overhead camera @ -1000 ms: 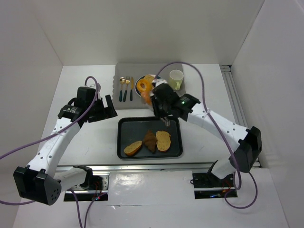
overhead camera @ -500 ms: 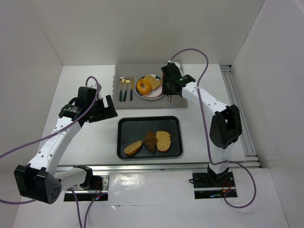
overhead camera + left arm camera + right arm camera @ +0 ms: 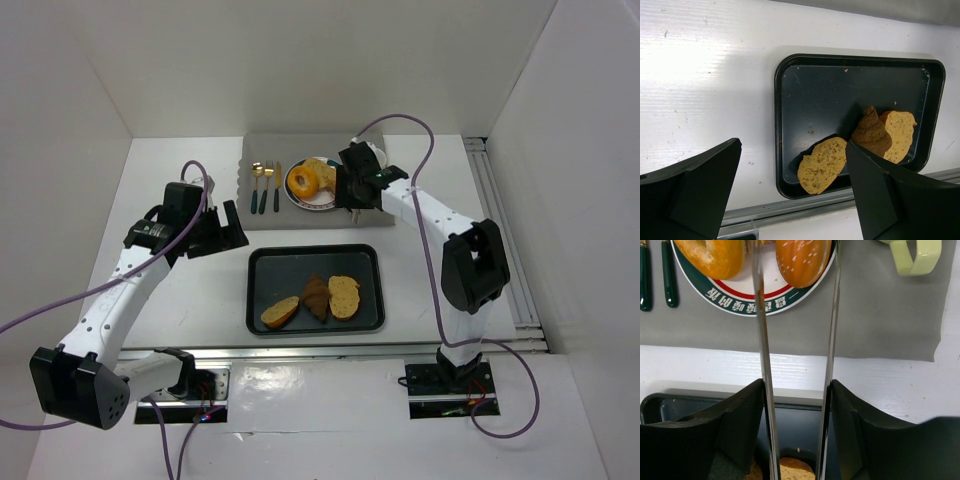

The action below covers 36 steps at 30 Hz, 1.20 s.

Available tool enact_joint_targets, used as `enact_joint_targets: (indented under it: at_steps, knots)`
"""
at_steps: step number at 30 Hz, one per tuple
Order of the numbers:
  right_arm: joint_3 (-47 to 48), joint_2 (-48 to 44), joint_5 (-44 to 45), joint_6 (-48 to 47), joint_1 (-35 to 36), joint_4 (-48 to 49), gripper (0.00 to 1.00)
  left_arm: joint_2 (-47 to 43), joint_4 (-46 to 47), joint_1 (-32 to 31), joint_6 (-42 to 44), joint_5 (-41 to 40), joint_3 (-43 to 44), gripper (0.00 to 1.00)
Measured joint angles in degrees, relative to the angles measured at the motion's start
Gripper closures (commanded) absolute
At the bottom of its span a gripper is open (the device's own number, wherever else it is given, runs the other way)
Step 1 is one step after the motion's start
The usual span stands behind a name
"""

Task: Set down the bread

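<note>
A sesame bun [image 3: 802,257] lies on the round plate [image 3: 765,295] beside an orange bagel [image 3: 715,255]. My right gripper [image 3: 796,390] holds metal tongs [image 3: 761,330]; their arms are spread on either side of the bun, with a gap on the left. From above, the right gripper [image 3: 350,190] is over the plate's [image 3: 310,203] right edge. A bread slice [image 3: 822,165], a croissant [image 3: 871,132] and another slice [image 3: 897,132] lie in the black tray [image 3: 252,290]. My left gripper [image 3: 225,230] is open and empty, left of the tray.
The plate rests on a grey mat [image 3: 262,215] with cutlery [image 3: 265,187] to its left. A pale green cup [image 3: 912,255] stands on the mat right of the plate. White walls enclose the table on three sides.
My right arm swung from above the tray back to the plate with the bun, which now rests on the plate. The left arm has not moved.
</note>
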Motion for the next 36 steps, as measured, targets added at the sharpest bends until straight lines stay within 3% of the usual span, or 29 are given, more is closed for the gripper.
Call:
enact_joint_targets:
  at_steps: [2, 10, 17, 23, 29, 36]
  knots:
    - [0.0, -0.04, 0.02, 0.02, 0.28, 0.0, 0.33, 0.0, 0.0, 0.0, 0.0, 0.02, 0.0, 0.01]
    - [1.77, -4.46, 0.13, -0.2, 0.85, -0.72, 0.33, 0.0, -0.02, 0.0, 0.15, 0.07, 0.63, 0.01]
    - [1.6, -16.37, 5.62, -0.2, 1.09, -2.01, 0.34, 1.09, -1.46, 0.0, 0.31, -0.57, 3.13, 0.01]
    - [-6.69, -27.32, 14.73, 0.04, -9.27, 0.39, 0.34, 3.13, -2.67, 0.28, 1.73, -2.21, 5.88, 0.01]
    - [-14.58, -19.76, 18.12, -0.26, -18.36, 7.61, 0.34, 2.84, -3.74, 0.52, 2.36, -3.56, 5.9, 0.01]
    - [-21.27, -7.87, 16.33, -1.81, -22.53, 19.67, 0.32, 2.29, -4.13, 0.52, 3.19, -2.93, 6.1, 0.01]
